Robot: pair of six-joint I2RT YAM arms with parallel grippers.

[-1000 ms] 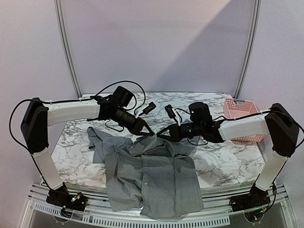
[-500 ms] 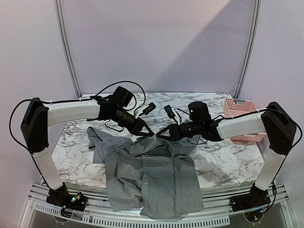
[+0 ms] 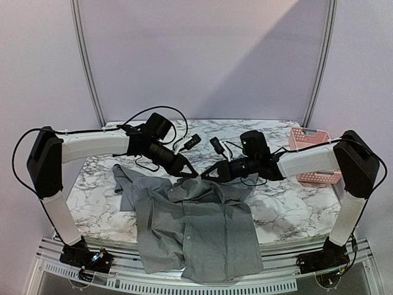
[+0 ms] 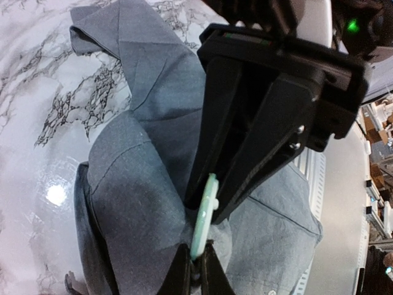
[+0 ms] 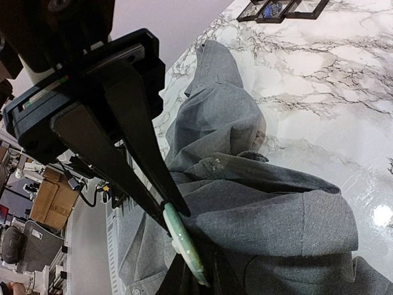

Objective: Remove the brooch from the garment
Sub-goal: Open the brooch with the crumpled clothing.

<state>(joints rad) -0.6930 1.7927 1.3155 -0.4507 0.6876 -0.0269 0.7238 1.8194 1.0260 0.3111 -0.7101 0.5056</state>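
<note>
Brooch (image 4: 204,216) clamped from both sides.
The left fingers (image 4: 182,276) and right fingers (image 4: 258,153) pinch opposite edges of the pale green disc at the grey shirt's (image 3: 209,233) 12 o'clock collar end; shirt overhangs the counter's (image 3: 98,196) 6 o'clock edge.

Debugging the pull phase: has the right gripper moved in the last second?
Yes, slightly left: the right gripper, shut on the brooch, has drawn away from the pink basket toward the left gripper.

White marble-look table (image 3: 282,215), slotted metal rail (image 3: 153,284) along near edge. Pale lilac wall (image 3: 202,61) behind w/ 2 metal poles (image 3: 86,61). Pink basket (image 3: 307,137) at far-right corner.
</note>
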